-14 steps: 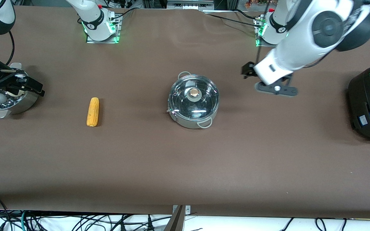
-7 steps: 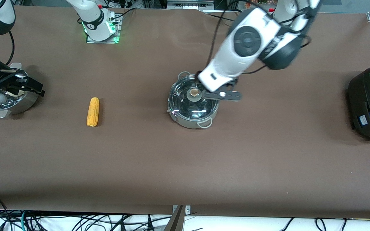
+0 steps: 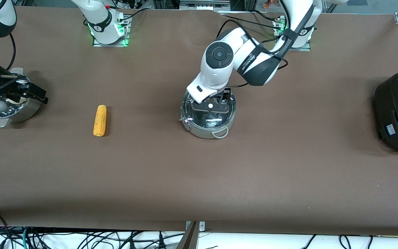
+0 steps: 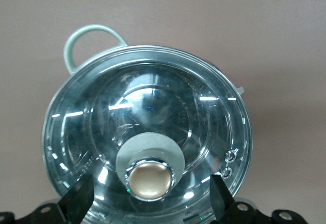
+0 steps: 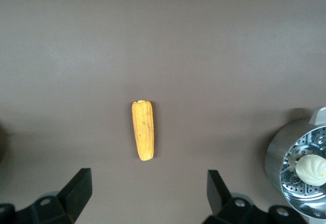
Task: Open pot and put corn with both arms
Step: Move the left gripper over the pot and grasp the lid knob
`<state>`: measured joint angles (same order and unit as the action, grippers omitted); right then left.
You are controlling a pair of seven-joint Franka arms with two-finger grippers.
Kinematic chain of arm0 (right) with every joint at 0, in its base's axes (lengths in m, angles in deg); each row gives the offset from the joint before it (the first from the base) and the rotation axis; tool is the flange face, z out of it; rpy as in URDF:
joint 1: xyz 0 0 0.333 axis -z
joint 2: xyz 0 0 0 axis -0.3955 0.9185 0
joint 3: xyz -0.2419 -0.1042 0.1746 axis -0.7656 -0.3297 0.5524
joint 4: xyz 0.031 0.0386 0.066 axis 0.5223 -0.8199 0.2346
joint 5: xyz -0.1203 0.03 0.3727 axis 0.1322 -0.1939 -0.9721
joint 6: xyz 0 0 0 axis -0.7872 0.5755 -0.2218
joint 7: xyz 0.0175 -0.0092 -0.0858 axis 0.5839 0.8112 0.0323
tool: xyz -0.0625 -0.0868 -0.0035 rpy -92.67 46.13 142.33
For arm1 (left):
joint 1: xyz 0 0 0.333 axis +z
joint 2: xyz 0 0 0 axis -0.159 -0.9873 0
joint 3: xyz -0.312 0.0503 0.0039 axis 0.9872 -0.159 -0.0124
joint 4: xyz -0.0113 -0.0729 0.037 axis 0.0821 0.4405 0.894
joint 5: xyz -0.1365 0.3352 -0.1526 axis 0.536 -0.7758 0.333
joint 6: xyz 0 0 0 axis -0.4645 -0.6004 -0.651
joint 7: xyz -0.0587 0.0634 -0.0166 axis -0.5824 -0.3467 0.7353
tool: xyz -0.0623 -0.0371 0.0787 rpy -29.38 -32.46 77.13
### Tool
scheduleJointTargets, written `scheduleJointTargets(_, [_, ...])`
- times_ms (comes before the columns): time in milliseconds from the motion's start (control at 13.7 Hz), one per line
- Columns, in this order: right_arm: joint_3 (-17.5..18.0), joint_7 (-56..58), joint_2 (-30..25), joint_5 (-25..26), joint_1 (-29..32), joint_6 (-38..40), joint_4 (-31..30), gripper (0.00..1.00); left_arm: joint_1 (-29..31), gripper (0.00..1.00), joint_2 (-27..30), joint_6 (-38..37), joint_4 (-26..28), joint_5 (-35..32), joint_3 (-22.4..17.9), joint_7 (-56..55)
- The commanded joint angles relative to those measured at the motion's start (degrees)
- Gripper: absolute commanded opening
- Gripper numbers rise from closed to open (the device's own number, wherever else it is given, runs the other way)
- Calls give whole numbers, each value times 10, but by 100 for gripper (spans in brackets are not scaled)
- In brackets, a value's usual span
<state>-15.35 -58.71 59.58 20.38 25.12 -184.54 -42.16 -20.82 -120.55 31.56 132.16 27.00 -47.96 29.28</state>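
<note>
Right now the left gripper point(image 4: 147, 203) hangs over the pot point(image 3: 208, 116) in the middle of the table, fingers point(image 4: 77, 203) spread wide — the lid's knob point(image 4: 148, 180) sits between them. The corn point(image 3: 99, 120) lies toward the right arm's end, pointing twelve to six. The right gripper point(image 5: 147, 203), open too, hovers high above it — waiting.

In the front view the left claw point(image 3: 210, 103) sits over the pot point(image 3: 207, 117), so the lid's knob is hidden under it. The steamer pot point(image 3: 14, 110) at the right arm's end of the desk point(image 3: 199, 173) is half covered by dark gear, and the black cooker point(image 3: 397, 109) gets cut off by the edge.
</note>
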Motion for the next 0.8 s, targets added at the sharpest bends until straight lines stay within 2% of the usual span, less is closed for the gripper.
scheduleJointTargets(0, [8,-6,-4,8,5,-4,-4,100,-14,100,-17,-1,-16,-31,-4,-3])
scheduleJointTargets(366, [8,-6,-4,8,5,-4,-4,100,-17,100,-27,1,-6,-32,-5,3])
scheduleJointTargets(512, [8,-6,-4,8,6,-4,-4,100,-16,96,-27,0,-6,-32,-4,6])
scheduleJointTargets(659, [7,-6,-5,8,5,-4,-4,100,-15,72,-26,-1,-5,-32,-4,16])
scheduleJointTargets(732, [7,-6,-4,8,6,-4,-4,100,-15,65,-27,-1,-5,-32,-4,19])
